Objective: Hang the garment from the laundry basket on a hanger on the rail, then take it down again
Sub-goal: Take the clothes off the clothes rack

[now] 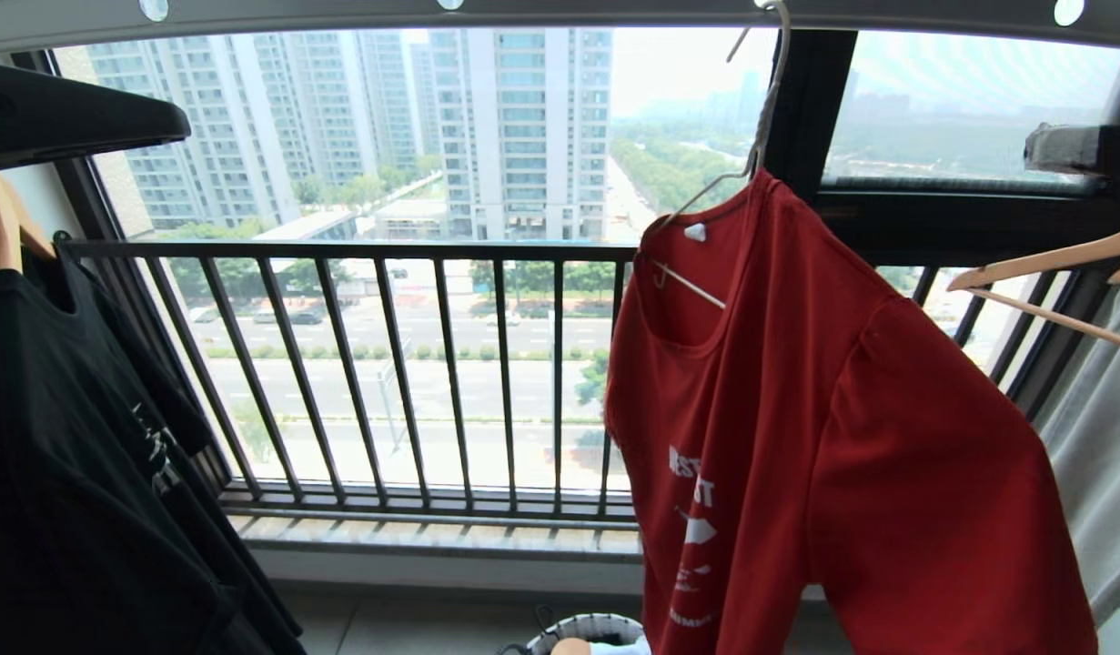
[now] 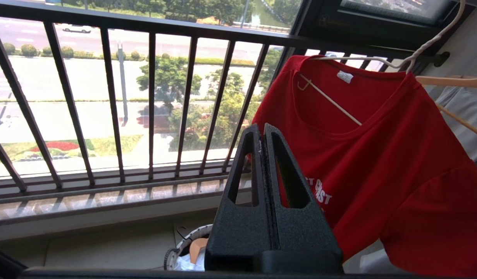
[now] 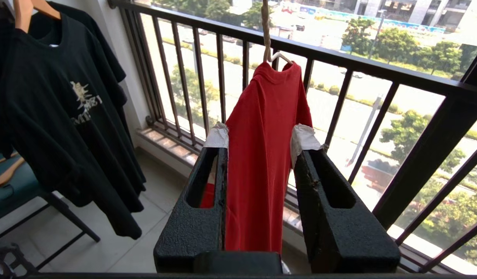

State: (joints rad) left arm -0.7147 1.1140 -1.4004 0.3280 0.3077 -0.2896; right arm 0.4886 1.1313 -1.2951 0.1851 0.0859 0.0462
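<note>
Red T-shirt (image 1: 823,409) hung askew on wire hanger (image 1: 758,136) from rail (image 1: 614,11), above basket (image 1: 585,629); left jaws (image 2: 263,133) together, empty; right jaws (image 3: 261,149) apart, clear of cloth; for takedown, best lift hook straight off.

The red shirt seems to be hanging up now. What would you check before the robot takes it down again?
1. Hanger hooked over rail: ok.
2. Red shirt fully on hanger: not ok, it hangs lopsided.
3. Right gripper open: ok, fingers apart with shirt seen between them.
4. Left gripper holding nothing: ok, shut and empty.
5. Basket below, ready: ok, though something already lies inside.
</note>
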